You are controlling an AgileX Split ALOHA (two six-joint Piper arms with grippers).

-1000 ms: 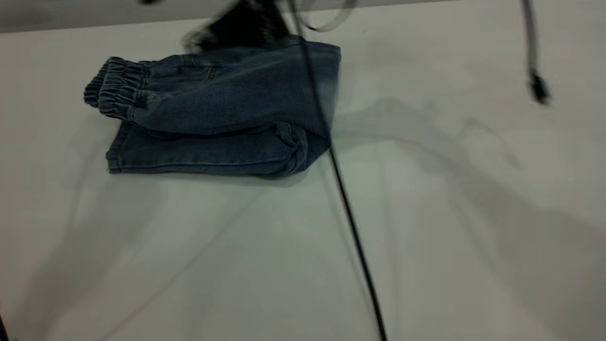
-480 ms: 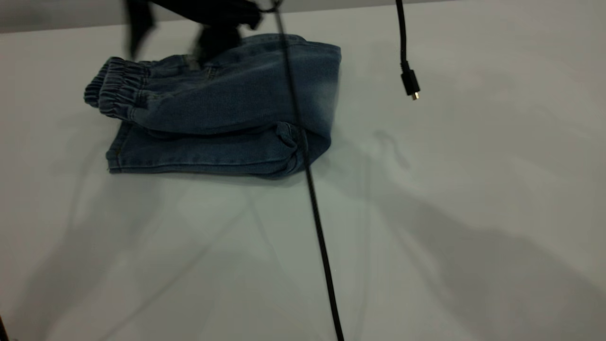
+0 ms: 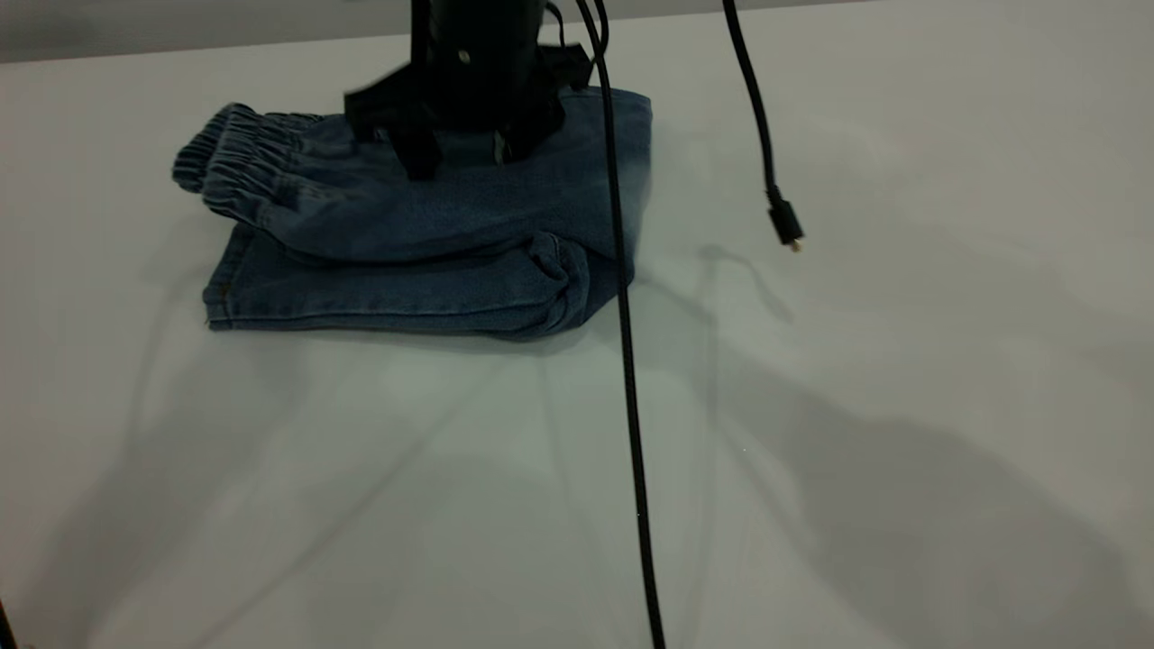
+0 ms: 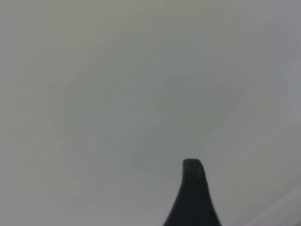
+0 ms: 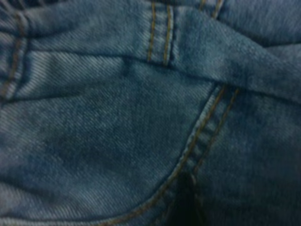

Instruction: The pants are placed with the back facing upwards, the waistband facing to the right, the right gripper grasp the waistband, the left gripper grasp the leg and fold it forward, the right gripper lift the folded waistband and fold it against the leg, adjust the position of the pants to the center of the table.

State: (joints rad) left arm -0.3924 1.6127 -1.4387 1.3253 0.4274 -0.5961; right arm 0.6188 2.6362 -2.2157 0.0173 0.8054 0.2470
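1. Both folds look done: the pants (image 3: 424,234) lie in a compact bundle w/ the elastic waistband (image 3: 225,162) on top, at the end away from the cable (image 3: 631,379).
2. Left to do, by my read: you've still got to shift the bundle to mid-table (image 3: 811,451); it sits toward the far edge.
3. Right gripper (image 3: 464,149) is on the pants' far side, fingers spread, tips on the denim, nothing pinched.
4. Left gripper (image 4: 193,188): over bare table; can't tell its state.
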